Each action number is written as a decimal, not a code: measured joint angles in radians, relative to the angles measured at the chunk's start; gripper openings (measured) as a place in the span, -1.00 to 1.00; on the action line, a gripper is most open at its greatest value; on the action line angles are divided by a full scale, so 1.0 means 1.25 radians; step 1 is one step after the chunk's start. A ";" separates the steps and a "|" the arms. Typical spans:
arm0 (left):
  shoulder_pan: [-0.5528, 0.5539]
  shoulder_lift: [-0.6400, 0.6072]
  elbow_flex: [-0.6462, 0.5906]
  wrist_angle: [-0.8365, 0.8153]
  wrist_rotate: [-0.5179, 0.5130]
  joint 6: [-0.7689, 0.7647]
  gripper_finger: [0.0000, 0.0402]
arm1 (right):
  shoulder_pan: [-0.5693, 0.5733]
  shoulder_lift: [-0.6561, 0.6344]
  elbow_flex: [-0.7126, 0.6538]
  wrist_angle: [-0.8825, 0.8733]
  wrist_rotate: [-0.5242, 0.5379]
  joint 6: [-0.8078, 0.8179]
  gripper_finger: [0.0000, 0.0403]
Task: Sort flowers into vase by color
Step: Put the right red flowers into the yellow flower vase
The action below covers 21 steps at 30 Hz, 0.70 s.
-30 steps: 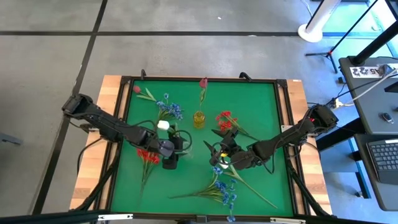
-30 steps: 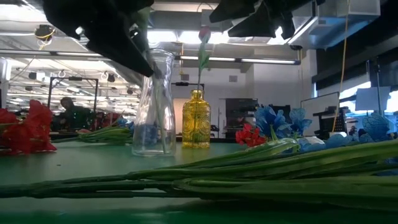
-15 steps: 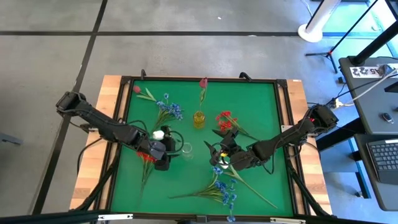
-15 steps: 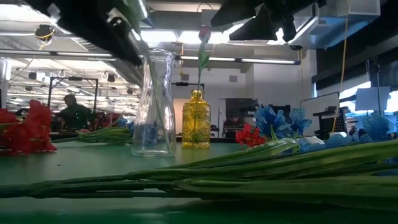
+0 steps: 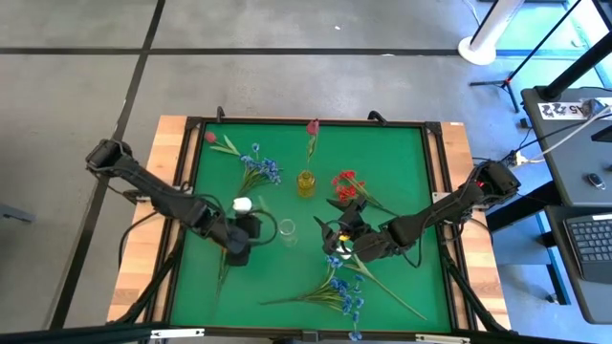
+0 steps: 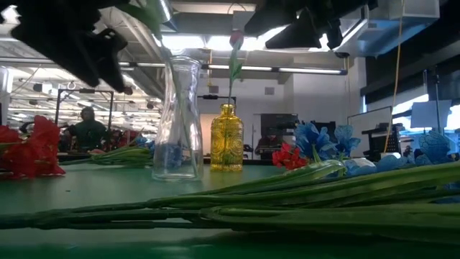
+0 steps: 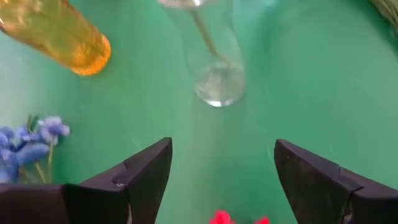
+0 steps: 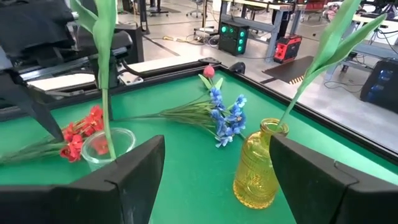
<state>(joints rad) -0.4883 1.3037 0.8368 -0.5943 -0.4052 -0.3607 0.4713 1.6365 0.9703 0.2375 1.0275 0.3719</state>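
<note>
High view shows the left gripper [image 5: 239, 250] left of centre, jaws wide and empty, just beside the clear vase [image 5: 286, 229] holding a white flower [image 5: 243, 204], probably ready for the red flowers [image 7: 239, 219] beneath it. Right gripper [image 5: 337, 234], right of centre, hangs open and empty, waiting.

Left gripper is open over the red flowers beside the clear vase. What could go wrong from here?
1. The white bud leans out of the clear vase above the left arm. The open left gripper, dropping to the red flowers, could snag its stem and tip the vase.
2. The right gripper hovers near the vase, so the arms may crowd.
</note>
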 joint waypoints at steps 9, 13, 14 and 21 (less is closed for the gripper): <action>-0.077 -0.002 0.000 -0.096 -0.001 -0.124 0.38 | 0.000 -0.032 -0.001 -0.049 0.000 0.014 0.44; -0.114 -0.017 0.000 -0.116 -0.013 -0.171 0.38 | 0.000 -0.037 -0.001 -0.054 0.000 0.015 0.44; -0.125 -0.025 0.000 -0.123 -0.021 -0.184 0.38 | 0.000 -0.038 -0.001 -0.057 -0.002 0.015 0.44; -0.249 -0.144 -0.007 -0.140 -0.194 -0.238 0.35 | 0.006 -0.101 -0.001 -0.263 -0.060 0.133 0.44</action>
<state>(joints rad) -0.7994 1.1242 0.8283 -0.7699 -0.6480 -0.6581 0.4785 1.5105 0.9695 -0.0908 0.9526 0.5376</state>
